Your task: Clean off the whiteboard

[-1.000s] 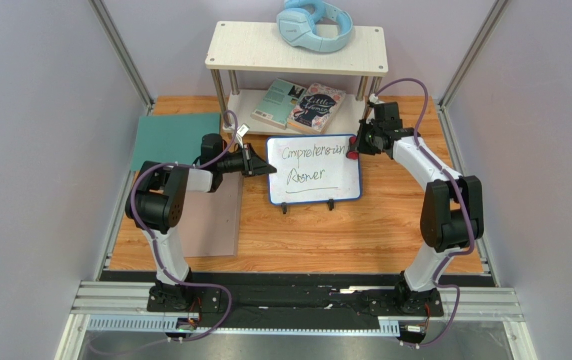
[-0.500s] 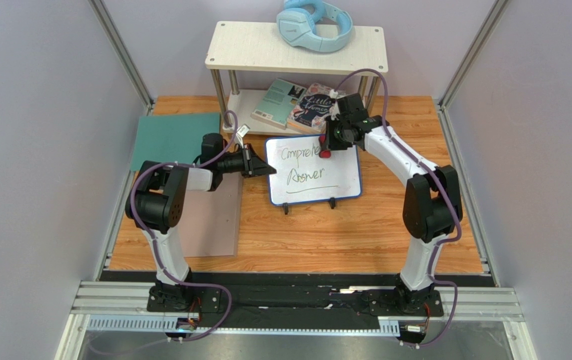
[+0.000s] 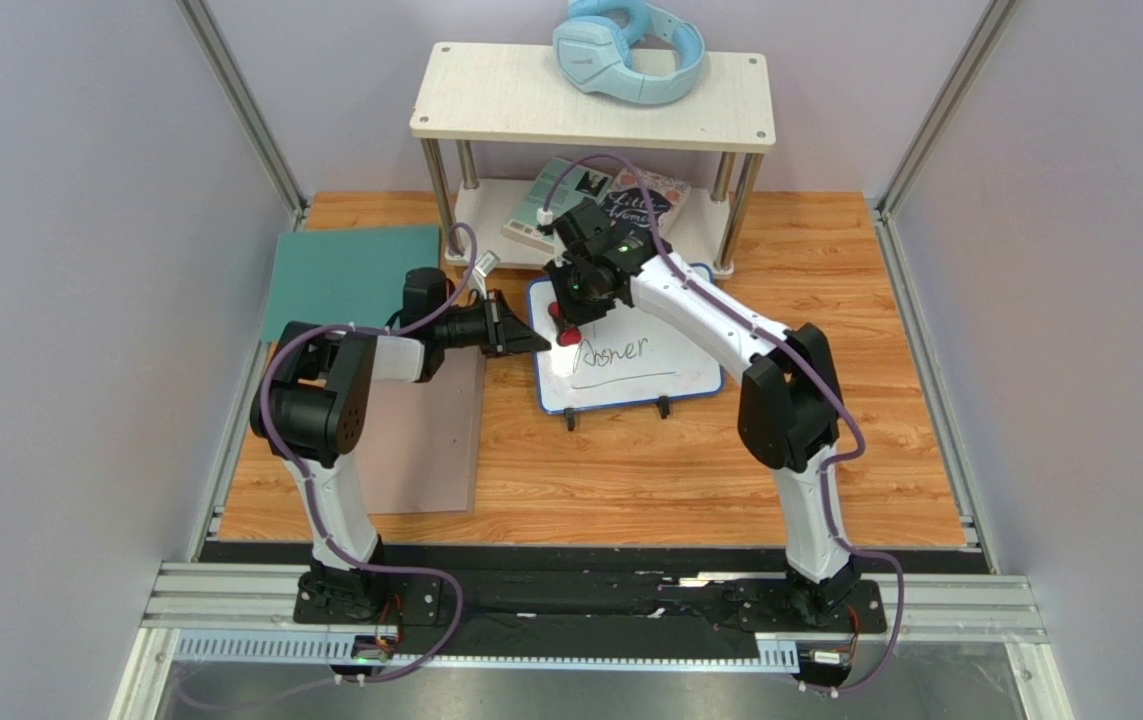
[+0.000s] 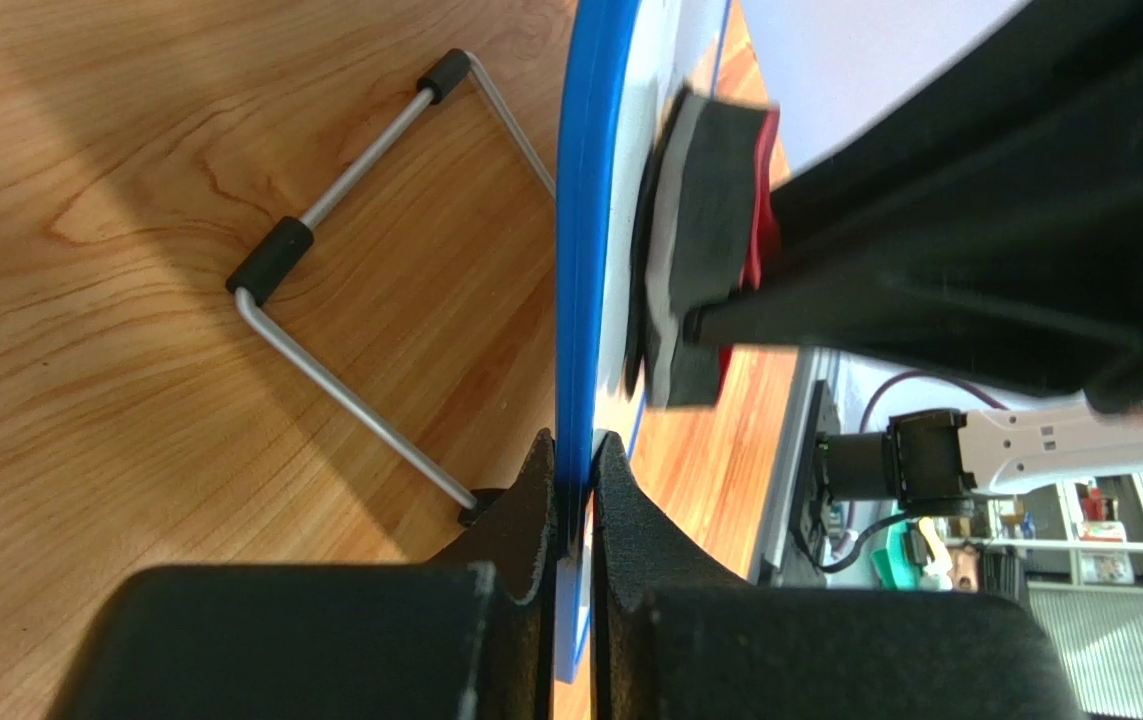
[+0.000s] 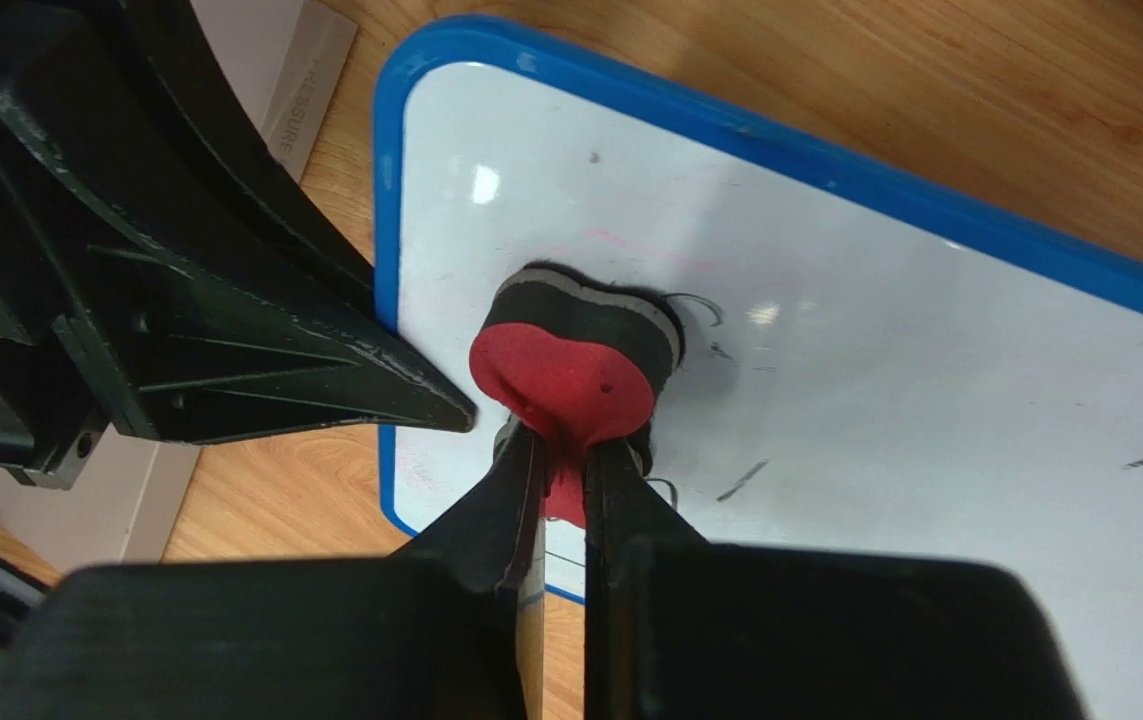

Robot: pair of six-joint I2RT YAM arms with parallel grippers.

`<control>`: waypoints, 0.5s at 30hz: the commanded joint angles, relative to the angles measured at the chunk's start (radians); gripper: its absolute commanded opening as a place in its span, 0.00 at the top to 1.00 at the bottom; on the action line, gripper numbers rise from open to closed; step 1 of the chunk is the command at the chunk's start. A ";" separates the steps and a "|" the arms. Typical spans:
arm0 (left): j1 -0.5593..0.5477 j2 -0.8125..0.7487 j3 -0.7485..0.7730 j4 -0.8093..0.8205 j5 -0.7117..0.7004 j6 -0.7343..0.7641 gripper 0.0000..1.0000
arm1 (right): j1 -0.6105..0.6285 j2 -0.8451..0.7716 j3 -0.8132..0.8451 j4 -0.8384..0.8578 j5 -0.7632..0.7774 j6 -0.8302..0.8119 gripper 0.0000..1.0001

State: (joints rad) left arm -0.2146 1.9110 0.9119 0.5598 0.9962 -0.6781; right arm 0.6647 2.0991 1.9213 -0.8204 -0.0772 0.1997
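The whiteboard [image 3: 675, 372], blue-framed with black feet, stands tilted on the wood table. Its top line is wiped; a lower word and underline [image 3: 634, 357] remain. My left gripper [image 3: 538, 344] is shut on the board's left edge, and the blue frame [image 4: 580, 225] sits between its jaws [image 4: 574, 450]. My right gripper [image 3: 574, 312] is shut on a red eraser with a black felt pad [image 3: 568, 336]. The eraser [image 5: 577, 353] presses on the board [image 5: 863, 375] near its upper left corner, just beyond my right gripper [image 5: 562, 443]. It also shows in the left wrist view [image 4: 697, 255].
A white two-level shelf [image 3: 502, 93] stands behind the board with blue headphones [image 3: 630, 45] on top and books [image 3: 570, 188] below. A teal mat [image 3: 344, 278] and a grey-brown mat [image 3: 435, 443] lie at left. The board's wire stand [image 4: 352, 300] rests on the wood.
My right arm has swept the eraser leftward across the board's top, from the right edge to the upper left. The top word is gone. The left arm has not moved.
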 commanded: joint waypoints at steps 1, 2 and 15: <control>-0.017 -0.010 0.019 -0.006 -0.102 0.086 1.00 | 0.044 0.124 0.062 -0.092 0.145 -0.011 1.00; -0.017 -0.012 0.019 -0.006 -0.100 0.086 1.00 | 0.047 0.133 0.074 -0.103 0.181 -0.006 1.00; -0.020 -0.021 0.016 -0.020 -0.108 0.095 1.00 | 0.013 0.131 0.104 -0.152 0.444 0.044 1.00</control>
State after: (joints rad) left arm -0.2203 1.9076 0.9119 0.5579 0.9810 -0.6636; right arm 0.7406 2.1963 2.1048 -0.9943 0.1711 0.2401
